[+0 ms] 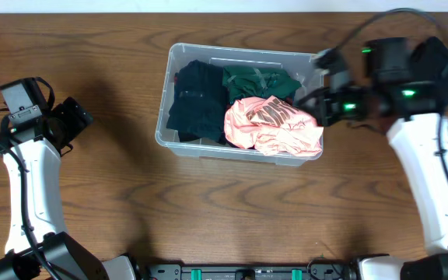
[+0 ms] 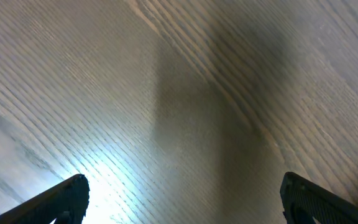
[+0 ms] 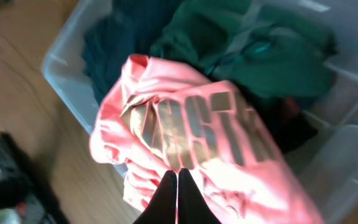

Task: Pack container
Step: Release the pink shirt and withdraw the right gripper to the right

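container (image 1: 164, 117) is sitting mid-tabletop | pink garment (image 1: 274, 124) is spilling over its 4 o'clock rim | right hand (image 3: 177, 177), closed tight on nothing, is being poised at 3 o'clock; overhang probably needs pushing toward 10 o'clock | left hand (image 2: 182, 190) is being held spread wide, empty

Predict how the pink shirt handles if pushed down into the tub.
Likely floppy: the pink shirt lies crumpled in folds, so it should bunch rather than move as one piece. Probably light: thin cloth heaped above the container rim. Part drapes over one wall, so a push may spill it outward.
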`<state>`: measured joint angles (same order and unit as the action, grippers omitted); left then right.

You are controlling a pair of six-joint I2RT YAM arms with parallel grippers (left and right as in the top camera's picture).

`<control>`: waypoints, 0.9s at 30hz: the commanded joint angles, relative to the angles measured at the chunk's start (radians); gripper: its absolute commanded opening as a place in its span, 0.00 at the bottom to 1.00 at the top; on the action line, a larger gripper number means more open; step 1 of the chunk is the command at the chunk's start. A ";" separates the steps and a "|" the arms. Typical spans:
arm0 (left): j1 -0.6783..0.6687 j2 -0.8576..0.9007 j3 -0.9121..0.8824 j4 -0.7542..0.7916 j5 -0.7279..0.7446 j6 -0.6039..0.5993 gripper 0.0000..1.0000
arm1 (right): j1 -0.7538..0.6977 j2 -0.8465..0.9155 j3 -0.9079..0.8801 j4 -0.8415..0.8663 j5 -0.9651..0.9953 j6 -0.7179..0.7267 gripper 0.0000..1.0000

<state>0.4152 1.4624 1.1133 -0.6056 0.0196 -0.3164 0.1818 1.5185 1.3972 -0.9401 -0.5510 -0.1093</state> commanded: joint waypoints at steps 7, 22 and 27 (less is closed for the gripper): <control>0.003 -0.003 0.014 -0.004 -0.005 0.009 0.98 | 0.176 0.221 0.013 0.053 0.204 0.091 0.01; 0.003 -0.003 0.014 -0.004 -0.005 0.009 0.98 | 0.174 0.325 0.072 0.055 0.211 0.098 0.01; 0.003 -0.003 0.014 -0.004 -0.005 0.008 0.98 | 0.078 0.202 0.190 0.005 0.213 0.098 0.20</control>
<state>0.4152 1.4624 1.1133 -0.6056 0.0196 -0.3161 0.3279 1.8225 1.5017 -0.9329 -0.3634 -0.0189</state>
